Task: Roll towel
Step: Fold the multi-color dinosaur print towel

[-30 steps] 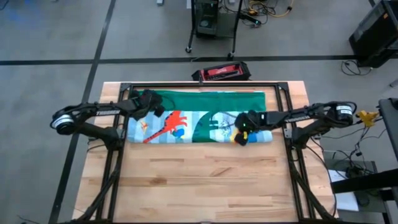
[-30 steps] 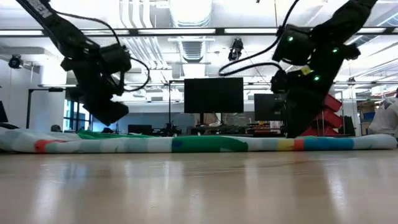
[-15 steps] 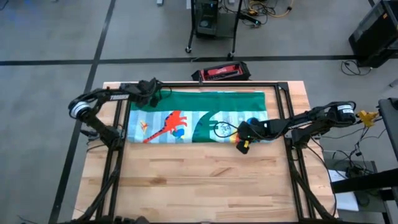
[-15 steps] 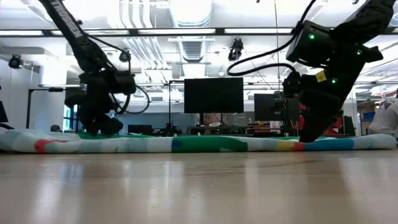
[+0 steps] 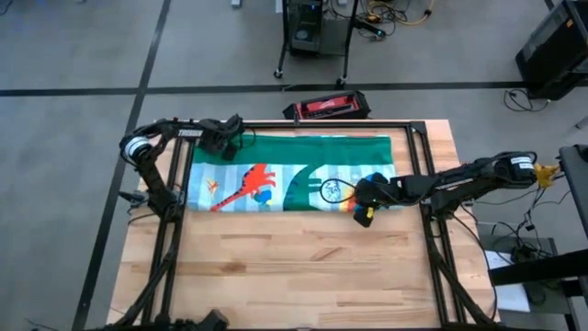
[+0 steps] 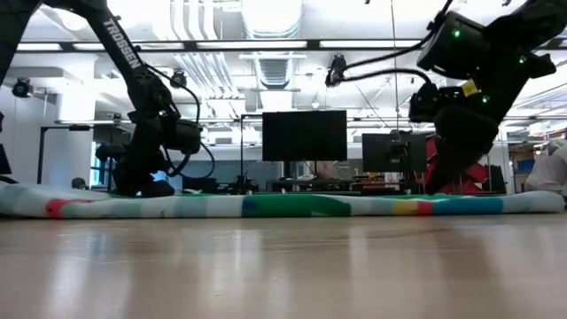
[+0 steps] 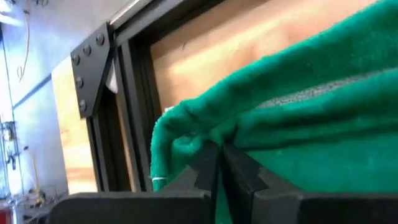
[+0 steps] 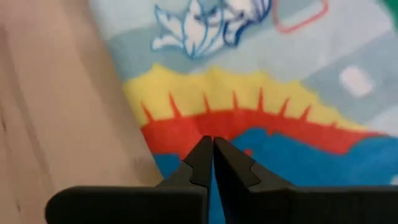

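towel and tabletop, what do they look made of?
Towel: looks like soft terry or fleece. The green edge has a fuzzy nap, it bunches where the left hand pinches it, and the printed face is matte. Exact fibre can't be told.
Tabletop: looks like wood, butcher-block style, with pale planks, visible seams and a light sheen in the low view. The frame on it looks like black-painted metal.

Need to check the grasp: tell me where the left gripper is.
In the high view the left gripper is at the towel's far left corner, beside the black frame, shut on the green edge.
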